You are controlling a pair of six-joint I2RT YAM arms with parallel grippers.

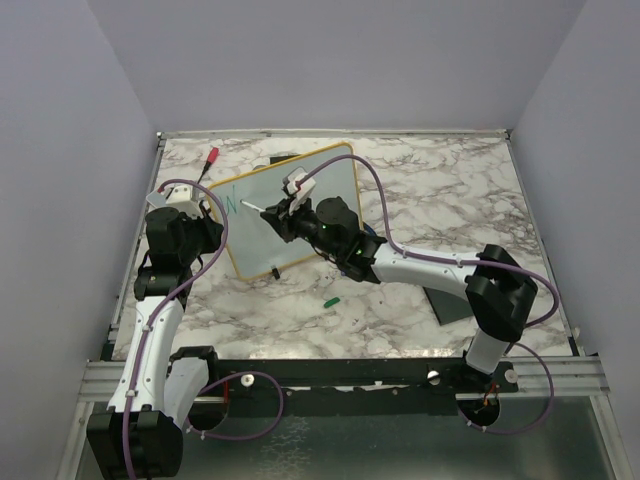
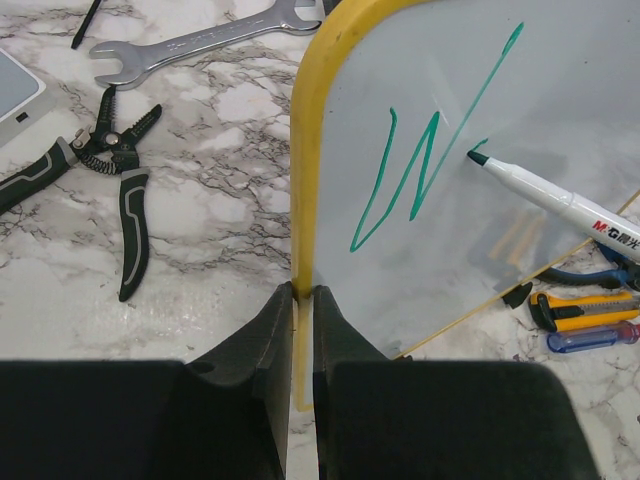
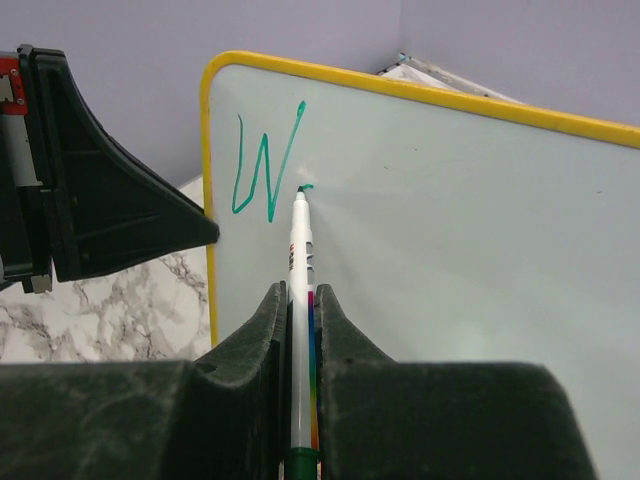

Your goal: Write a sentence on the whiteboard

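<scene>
- One letter of the sentence (image 3: 268, 190) is written: a green W in the upper left corner of the whiteboard (image 3: 450, 250).
- Your marker (image 3: 300, 250) has its tip touching the surface just right of the W. A short hooked stroke there marks the start of a second letter.
- Your right fingers (image 3: 268, 330) are closed tight on the marker barrel, which runs straight out between them.
- Your left fingers (image 2: 270, 340) are pinched on the yellow frame at the whiteboard's left edge. They prop it up at a tilt on the counter (image 1: 450, 190), toward the far left.
- By my reading you have barely started: nearly every letter is left to write. The rest of the white surface is bare, so room is no worry.
- Expect each stroke to push on the whiteboard, so the left side will need to brace it firmly.
</scene>
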